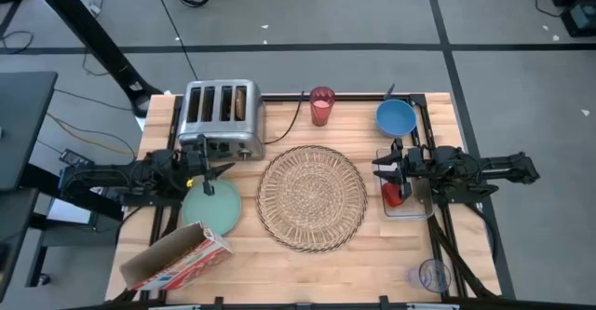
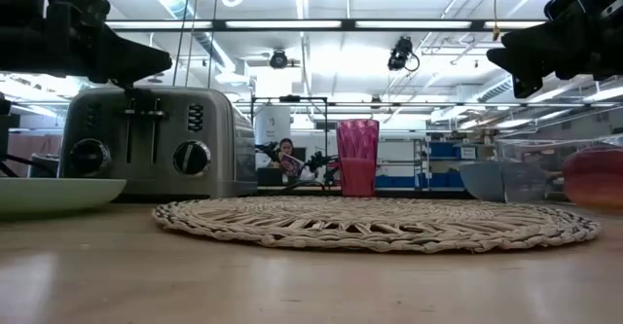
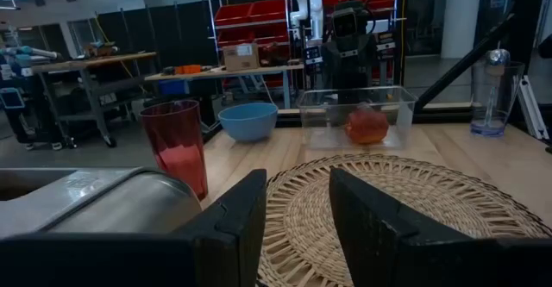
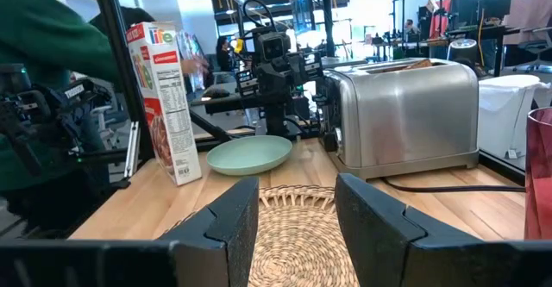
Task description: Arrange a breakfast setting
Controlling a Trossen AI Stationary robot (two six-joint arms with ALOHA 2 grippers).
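Because the pale green plate (image 1: 211, 208) looks rigid, smooth and shallow, pinch its rim; left gripper (image 1: 216, 167) and right gripper (image 1: 384, 168) hover partly open, holding nothing.

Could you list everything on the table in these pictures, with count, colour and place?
placemat: one, tan woven, table centre
toaster: one, silver, far left
toast: one slice, brown, in a toaster slot
cup: one, translucent red, far edge
bowl: one, blue, far right
plate: one, pale green, left of placemat
tray: one, clear, right side
fruit: one, red, in the tray
cereal box: one, near left corner
glass: one, clear, near right corner
left gripper: open, above the plate
right gripper: open, above the tray
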